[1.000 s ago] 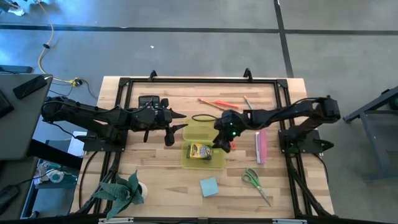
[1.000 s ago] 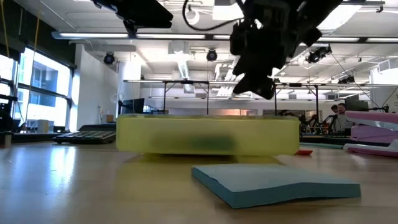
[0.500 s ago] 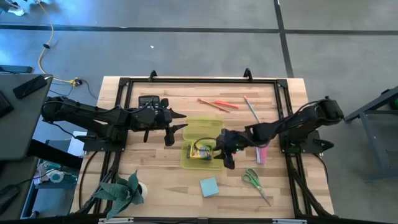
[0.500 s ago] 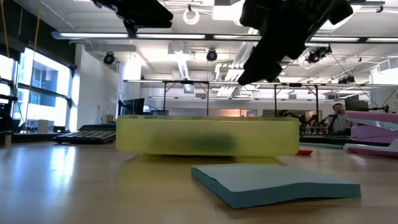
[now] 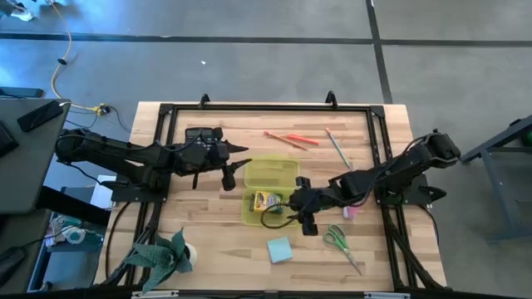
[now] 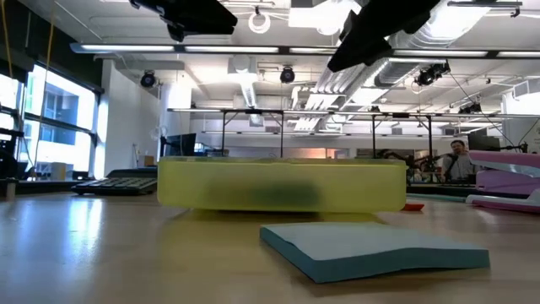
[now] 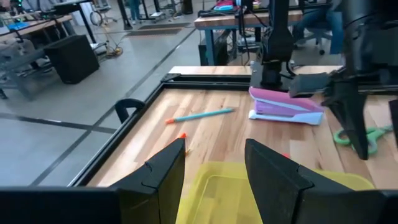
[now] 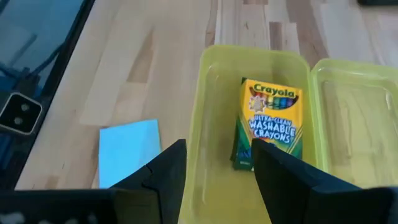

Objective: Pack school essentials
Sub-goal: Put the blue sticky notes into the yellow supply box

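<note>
While the open yellow-green case (image 5: 271, 189) lies near the middle of the table (image 5: 208, 241), the crayon box (image 5: 267, 201) rests flat inside its front compartment, label up; the compartment toward the far edge holds nothing that can be made out. The right claw (image 5: 304, 218) hovers just beside the case's front right corner, above the table surface, and the right wrist view shows its two dark fingers (image 8: 166, 167) parted with nothing between them, the crayon box (image 8: 268, 121) and the light blue sticky-note pad (image 8: 129, 151) lying beyond them. The left claw (image 5: 234, 169) hangs over the table at the case's left side, toward the far edge; its fingers (image 7: 163, 168) likewise stand apart and grip nothing, with the case rim (image 7: 217, 193) directly ahead. The sticky-note pad (image 5: 280, 249) lies flat between the case and the front edge of the table, apart from both. The green-handled scissors (image 5: 339, 241) lie to the right of the pad, toward the front right corner, just beside the right claw. A wooden pencil and an orange-red pen (image 5: 290, 139) lie roughly side by side near the far edge, and a thin green pencil (image 5: 336, 148) lies to their right, angled. A pink stapler (image 7: 285, 107) sits near the right edge, largely under the right arm in the overhead view. A black calculator (image 5: 199, 134) rests toward the far left corner. In the low view, the pad (image 6: 371, 245) lies in front of the case (image 6: 281, 185), and a person (image 6: 457, 160) shows in the room behind.
</note>
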Controlling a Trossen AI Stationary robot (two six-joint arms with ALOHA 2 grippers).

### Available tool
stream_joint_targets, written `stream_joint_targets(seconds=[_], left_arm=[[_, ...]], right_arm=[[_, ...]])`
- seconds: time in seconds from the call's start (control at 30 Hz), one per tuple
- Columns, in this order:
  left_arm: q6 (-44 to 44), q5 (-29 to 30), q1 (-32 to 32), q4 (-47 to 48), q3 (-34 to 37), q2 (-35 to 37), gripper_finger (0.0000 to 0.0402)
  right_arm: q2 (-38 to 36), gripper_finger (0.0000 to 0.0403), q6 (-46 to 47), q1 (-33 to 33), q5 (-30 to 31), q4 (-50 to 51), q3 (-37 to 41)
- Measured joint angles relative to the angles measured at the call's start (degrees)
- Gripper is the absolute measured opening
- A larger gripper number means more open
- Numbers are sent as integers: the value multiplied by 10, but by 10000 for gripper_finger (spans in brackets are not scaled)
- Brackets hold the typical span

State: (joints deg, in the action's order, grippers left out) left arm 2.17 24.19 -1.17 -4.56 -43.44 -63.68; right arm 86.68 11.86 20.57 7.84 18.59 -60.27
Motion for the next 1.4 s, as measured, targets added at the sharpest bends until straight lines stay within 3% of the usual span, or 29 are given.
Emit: stream_joint_targets(seconds=[0.6, 1.03, 1.4], left_arm=[[0, -10, 0, 4, 0, 0, 156], [0, -11, 0, 4, 0, 0, 156], [0, -11, 0, 4, 0, 0, 156]], right_arm=[[7, 172, 89, 69, 77, -39, 0], [94, 172, 101, 81, 86, -119, 0], [167, 172, 125, 93, 102, -111, -33]])
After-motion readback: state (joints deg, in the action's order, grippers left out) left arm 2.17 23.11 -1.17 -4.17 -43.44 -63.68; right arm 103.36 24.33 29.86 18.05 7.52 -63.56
